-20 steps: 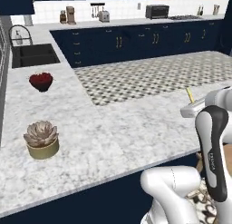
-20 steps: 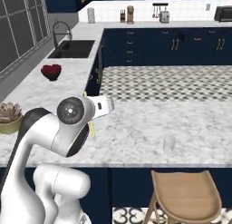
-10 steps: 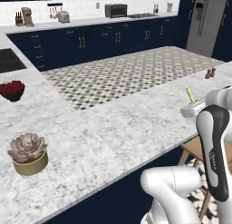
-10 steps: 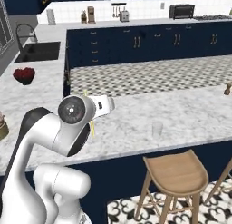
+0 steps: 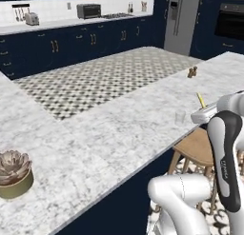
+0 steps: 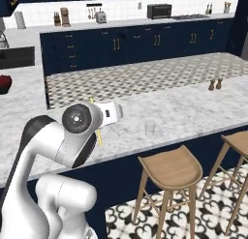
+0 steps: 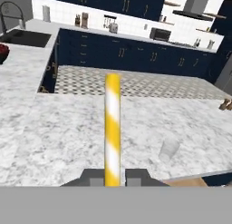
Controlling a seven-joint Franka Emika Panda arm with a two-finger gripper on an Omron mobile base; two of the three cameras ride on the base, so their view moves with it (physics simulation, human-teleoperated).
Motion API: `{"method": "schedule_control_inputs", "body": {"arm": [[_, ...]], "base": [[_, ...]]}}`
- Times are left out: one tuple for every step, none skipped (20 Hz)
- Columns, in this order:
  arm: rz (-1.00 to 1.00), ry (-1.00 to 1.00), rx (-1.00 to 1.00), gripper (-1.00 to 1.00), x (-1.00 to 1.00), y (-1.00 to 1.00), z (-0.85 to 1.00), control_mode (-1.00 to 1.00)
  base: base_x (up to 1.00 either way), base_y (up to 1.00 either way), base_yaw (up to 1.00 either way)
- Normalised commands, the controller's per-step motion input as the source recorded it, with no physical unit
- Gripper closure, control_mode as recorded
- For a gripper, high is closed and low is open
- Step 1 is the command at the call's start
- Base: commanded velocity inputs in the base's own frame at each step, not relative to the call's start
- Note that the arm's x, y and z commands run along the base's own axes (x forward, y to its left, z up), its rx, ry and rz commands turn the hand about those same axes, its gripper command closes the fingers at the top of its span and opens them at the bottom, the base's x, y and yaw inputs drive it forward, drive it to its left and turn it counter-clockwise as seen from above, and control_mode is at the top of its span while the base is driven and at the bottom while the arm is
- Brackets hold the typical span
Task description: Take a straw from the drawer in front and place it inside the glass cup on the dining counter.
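While our gripper (image 7: 113, 177) is clamped tight on the straw (image 7: 112, 128), which stands up between the fingers (image 7: 136, 177), we hover over the counter (image 7: 63, 137); the cup (image 7: 168, 148) sits ahead, apart.

Glossy white rounded arm (image 6: 53, 151) links with dark joints.

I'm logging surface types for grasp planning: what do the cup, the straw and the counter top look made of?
Glass cup: clear, colourless glass, since the counter shows through it. Straw: smooth, yellow and white striped, perhaps paper or plastic. Dining counter: polished-looking white-grey marble with veined mottling.
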Motion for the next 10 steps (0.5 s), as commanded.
{"method": "schedule_control_inputs", "body": {"arm": [[0.00,0.00,0.00,1.00,0.00,0.00,0.00,1.00],[0.00,0.00,0.00,1.00,0.00,0.00,0.00,1.00],[0.00,0.00,0.00,1.00,0.00,0.00,0.00,1.00],[0.00,0.00,0.00,1.00,0.00,0.00,0.00,1.00],[0.00,0.00,0.00,1.00,0.00,0.00,0.00,1.00],[0.00,0.00,0.00,1.00,0.00,0.00,0.00,1.00],[0.00,0.00,0.00,1.00,0.00,0.00,0.00,1.00],[0.00,0.00,0.00,1.00,0.00,0.00,0.00,1.00],[0.00,0.00,0.00,1.00,0.00,0.00,0.00,1.00],[0.00,0.00,0.00,1.00,0.00,0.00,0.00,1.00]], "base": [[0.06,-0.40,-0.35],[0.26,-0.34,-0.31],[0.50,-0.25,-0.21],[0.63,-0.19,-0.15],[0.47,-0.32,0.00],[0.49,-0.42,0.00],[0.58,-0.48,0.07],[0.34,-0.64,0.16],[0.24,-0.77,0.21],[0.19,-0.80,0.27]]}}
